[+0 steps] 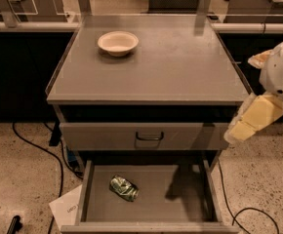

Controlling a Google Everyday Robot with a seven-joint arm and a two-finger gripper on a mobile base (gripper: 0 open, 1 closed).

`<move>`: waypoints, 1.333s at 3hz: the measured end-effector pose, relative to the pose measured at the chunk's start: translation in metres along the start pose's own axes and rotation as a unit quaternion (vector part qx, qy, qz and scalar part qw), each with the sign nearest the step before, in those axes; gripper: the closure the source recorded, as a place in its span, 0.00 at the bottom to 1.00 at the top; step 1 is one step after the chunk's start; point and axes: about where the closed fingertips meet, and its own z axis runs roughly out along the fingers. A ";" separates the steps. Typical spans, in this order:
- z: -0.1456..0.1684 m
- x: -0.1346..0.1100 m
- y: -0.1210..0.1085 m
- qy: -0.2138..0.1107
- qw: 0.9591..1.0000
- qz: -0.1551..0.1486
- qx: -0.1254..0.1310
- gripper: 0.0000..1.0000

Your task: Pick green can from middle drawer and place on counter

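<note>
The green can (124, 187), dented and shiny, lies on its side on the floor of the open middle drawer (180, 199), left of centre. The grey counter (180, 67) is the cabinet top above it. My gripper (240, 130), cream-coloured under a white wrist, hangs at the right edge of the view, beside the cabinet's front right corner. It is above the height of the counter. It is well above and to the right of the can and holds nothing that I can see.
A cream bowl (117, 43) sits on the counter's back left. The closed upper drawer (150, 136) has a dark handle. Black cables (39, 147) and a sheet of paper (68, 208) lie on the speckled floor at the left. Another cable (244, 213) lies at the right.
</note>
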 end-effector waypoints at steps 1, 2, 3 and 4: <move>0.023 0.003 0.002 -0.033 0.998 0.036 0.027 0.00; 0.023 -0.001 -0.006 -0.042 0.998 0.035 0.043 0.00; 0.023 -0.001 -0.006 -0.042 0.998 0.035 0.043 0.00; 0.050 0.010 0.003 -0.036 0.998 0.056 0.016 0.00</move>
